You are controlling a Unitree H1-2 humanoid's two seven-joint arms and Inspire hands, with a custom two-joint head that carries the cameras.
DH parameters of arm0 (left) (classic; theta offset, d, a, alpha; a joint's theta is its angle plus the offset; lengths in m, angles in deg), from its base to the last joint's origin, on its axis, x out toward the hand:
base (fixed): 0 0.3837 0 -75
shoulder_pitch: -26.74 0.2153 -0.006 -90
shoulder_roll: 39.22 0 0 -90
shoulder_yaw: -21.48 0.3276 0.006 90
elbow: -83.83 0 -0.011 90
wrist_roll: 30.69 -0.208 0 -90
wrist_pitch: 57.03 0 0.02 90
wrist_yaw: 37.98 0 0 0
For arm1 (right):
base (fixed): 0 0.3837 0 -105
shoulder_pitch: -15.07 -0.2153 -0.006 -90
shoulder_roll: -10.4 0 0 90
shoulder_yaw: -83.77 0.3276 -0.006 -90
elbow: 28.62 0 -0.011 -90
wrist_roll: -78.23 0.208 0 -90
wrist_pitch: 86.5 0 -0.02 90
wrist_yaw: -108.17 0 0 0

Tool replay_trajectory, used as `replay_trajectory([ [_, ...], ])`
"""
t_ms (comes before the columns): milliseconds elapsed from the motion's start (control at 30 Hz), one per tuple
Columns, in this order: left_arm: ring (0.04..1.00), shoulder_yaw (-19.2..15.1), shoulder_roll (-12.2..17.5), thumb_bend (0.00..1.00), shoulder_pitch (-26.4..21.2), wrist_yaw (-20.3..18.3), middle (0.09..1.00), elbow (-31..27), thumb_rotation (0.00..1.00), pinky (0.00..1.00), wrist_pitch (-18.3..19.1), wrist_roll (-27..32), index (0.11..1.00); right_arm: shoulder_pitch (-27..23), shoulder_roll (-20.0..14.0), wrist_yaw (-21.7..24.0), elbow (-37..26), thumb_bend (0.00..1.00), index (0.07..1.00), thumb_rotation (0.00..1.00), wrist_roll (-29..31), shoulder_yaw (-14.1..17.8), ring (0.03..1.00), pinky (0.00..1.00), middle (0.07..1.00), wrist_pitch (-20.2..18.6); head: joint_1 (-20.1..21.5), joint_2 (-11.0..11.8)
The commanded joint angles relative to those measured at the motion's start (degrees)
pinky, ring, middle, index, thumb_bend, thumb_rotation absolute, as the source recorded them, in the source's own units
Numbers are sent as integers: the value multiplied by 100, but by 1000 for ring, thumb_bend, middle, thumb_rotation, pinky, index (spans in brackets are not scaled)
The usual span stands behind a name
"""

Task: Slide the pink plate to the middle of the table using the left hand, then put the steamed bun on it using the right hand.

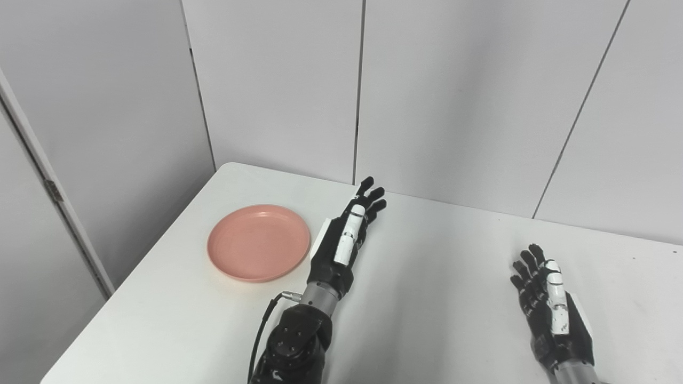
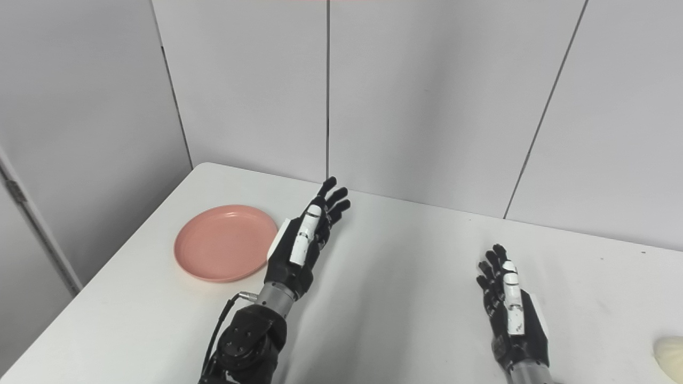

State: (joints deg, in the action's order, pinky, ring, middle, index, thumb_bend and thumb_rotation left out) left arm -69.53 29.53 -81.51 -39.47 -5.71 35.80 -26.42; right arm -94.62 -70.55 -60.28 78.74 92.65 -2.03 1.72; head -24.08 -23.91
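Observation:
The pink plate [image 1: 259,242] lies empty on the left part of the white table [image 1: 427,277]. Just right of its rim, my left hand [image 1: 344,237] hovers with fingers stretched out and apart, holding nothing. My right hand [image 1: 549,304] rests low near the table's front right, fingers also spread and empty. The steamed bun [image 2: 669,354], pale and rounded, shows only in the right eye view at the far right edge, partly cut off by the frame, well right of my right hand.
Grey wall panels [image 1: 427,96] rise close behind the table's far edge. A rounded table corner [image 1: 227,166] lies beyond the plate, with the left edge running down toward the front.

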Motion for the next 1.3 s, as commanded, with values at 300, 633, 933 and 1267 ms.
replay_trajectory([
  [300,891,-381,149,496,-111,302,899,-1477,1000,947,253,200,904,272,-108,-13,223,247,1000,1000,-17,12,1000,1000,1000,-372,-167,-76],
  [633,908,-780,319,442,-182,648,915,-1767,1000,945,374,215,920,282,-175,34,133,239,1000,1000,29,26,1000,1000,1000,-460,-329,-129],
  [933,911,-1488,599,457,-274,981,927,-1543,1000,937,129,483,935,317,-209,29,31,246,1000,1000,43,21,1000,1000,1000,-547,-443,-179],
  [1267,933,-2080,1019,470,-281,1088,953,-1247,1000,960,-48,813,957,340,-190,8,-108,222,1000,1000,136,52,1000,1000,1000,-623,-486,-221],
])
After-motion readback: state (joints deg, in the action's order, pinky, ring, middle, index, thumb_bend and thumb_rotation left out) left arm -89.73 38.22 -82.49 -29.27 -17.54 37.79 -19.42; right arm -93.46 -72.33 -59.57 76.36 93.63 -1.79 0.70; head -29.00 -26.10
